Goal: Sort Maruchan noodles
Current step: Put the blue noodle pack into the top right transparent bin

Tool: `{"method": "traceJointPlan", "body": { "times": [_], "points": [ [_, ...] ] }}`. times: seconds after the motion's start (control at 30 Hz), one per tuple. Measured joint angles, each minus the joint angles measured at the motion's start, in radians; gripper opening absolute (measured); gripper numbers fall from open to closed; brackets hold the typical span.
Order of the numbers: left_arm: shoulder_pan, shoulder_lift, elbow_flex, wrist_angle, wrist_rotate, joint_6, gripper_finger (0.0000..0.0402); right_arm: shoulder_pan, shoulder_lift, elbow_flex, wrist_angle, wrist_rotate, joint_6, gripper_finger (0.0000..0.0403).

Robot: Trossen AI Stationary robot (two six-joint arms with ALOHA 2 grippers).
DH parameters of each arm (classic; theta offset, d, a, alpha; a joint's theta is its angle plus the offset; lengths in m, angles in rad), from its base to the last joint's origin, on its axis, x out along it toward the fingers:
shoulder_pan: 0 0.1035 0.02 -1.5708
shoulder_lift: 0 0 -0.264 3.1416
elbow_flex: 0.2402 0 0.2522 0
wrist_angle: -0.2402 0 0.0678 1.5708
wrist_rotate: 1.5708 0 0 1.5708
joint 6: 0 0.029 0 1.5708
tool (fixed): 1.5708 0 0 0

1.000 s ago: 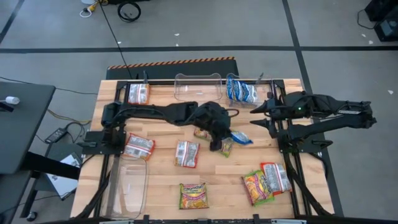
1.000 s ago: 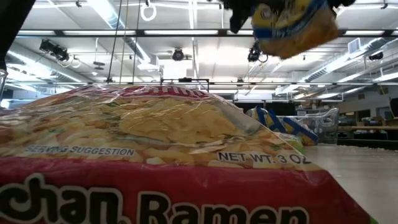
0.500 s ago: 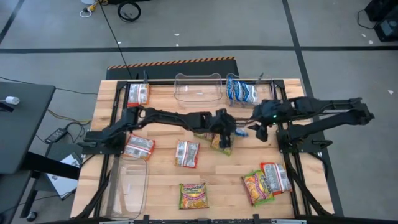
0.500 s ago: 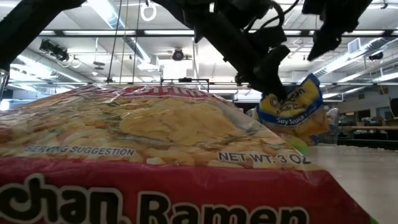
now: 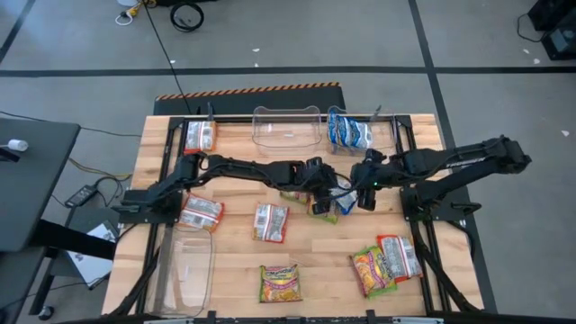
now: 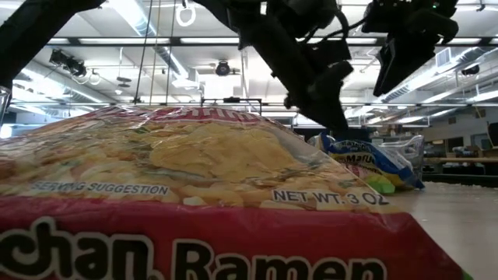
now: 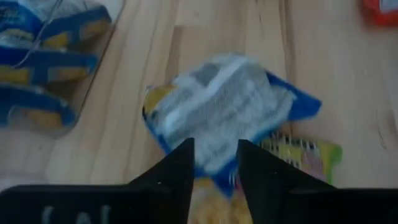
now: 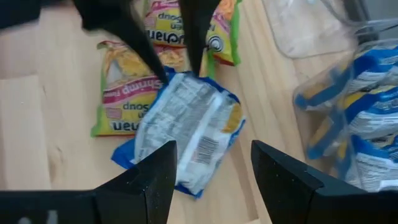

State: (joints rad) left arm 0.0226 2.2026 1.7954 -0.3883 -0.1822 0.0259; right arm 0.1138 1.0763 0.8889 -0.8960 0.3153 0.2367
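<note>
Left gripper (image 7: pixel 213 163) has just let go: its fingers (image 7: pixel 180 165) stand slightly parted with nothing between them, and the blue packet (image 7: pixel 230 109) that hung in the air a second ago now lies flat on the table (image 5: pixel 234 256), printed back up, just past the fingertips. That looks like a drop-off near the middle of the table, handing the job across.

Right gripper (image 8: pixel 211 171) has come down from close by and hovers over the same blue packet (image 8: pixel 186 130), fingers (image 8: pixel 283 171) spread wide and empty, the packet lying between and ahead of them, not yet touched.

On the overhead clock, the blue packet (image 5: pixel 340 200) sits at about two o'clock from table centre, overlapping a yellow-green packet (image 5: pixel 321 209) at its eight o'clock side. The left gripper (image 5: pixel 324 186) is at its nine to ten o'clock, the right gripper (image 5: pixel 364 191) at its three. The tub (image 5: pixel 353 131) of blue packets waits at twelve, so the right arm seems best placed to finish this one.
</note>
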Motion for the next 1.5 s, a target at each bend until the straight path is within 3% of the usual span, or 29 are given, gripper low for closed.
{"method": "traceJointPlan", "body": {
  "times": [0.13, 0.33, 0.5, 0.63, 0.83, 0.97, 1.13, 1.27, 1.4, 1.5],
  "points": [
    [0.008, -0.095, 0.001, -0.225, -0.03, 0.035, 0.0161, 0.073, 0.036, -0.052, 0.03, -0.002, 0.105, 0.021],
    [0.036, -0.231, 0.0, -0.616, -0.12, 0.037, 0.0171, 0.18, 0.152, -0.114, 0.24, -0.001, 0.291, 0.0218],
    [0.076, -0.347, 0.0, -0.776, -0.166, -0.025, 0.0172, 0.248, 0.325, -0.024, 0.178, 0.165, 0.352, 0.0217],
    [0.095, -0.446, 0.0, -0.83, -0.222, -0.089, 0.0172, 0.258, 0.457, 0.04, 0.074, 0.289, 0.484, 0.0217],
    [0.099, -0.612, 0.0, -0.82, -0.304, -0.096, 0.0172, 0.236, 0.566, 0.06, 0.04, 0.272, 0.601, 0.0204],
    [0.099, -0.71, 0.0, -0.818, -0.351, -0.11, 0.0172, 0.225, 0.573, 0.061, 0.038, 0.256, 0.672, 0.0164],
    [0.098, -0.816, 0.0, -0.813, -0.475, -0.17, 0.0172, 0.202, 0.552, 0.061, 0.027, 0.194, 0.73, 0.0083],
    [0.091, -0.883, 0.0, -0.767, -0.419, -0.115, 0.0172, 0.175, 0.509, 0.06, 0.018, 0.157, 0.775, 0.0012],
    [0.079, -0.927, 0.0, -0.719, -0.271, -0.084, 0.0172, 0.126, 0.392, 0.06, 0.011, 0.135, 0.791, 0.0008],
    [0.052, -0.948, 0.0, -0.686, -0.217, -0.077, 0.0172, 0.074, 0.269, 0.06, 0.009, 0.132, 0.764, 0.0007]
  ]
}}
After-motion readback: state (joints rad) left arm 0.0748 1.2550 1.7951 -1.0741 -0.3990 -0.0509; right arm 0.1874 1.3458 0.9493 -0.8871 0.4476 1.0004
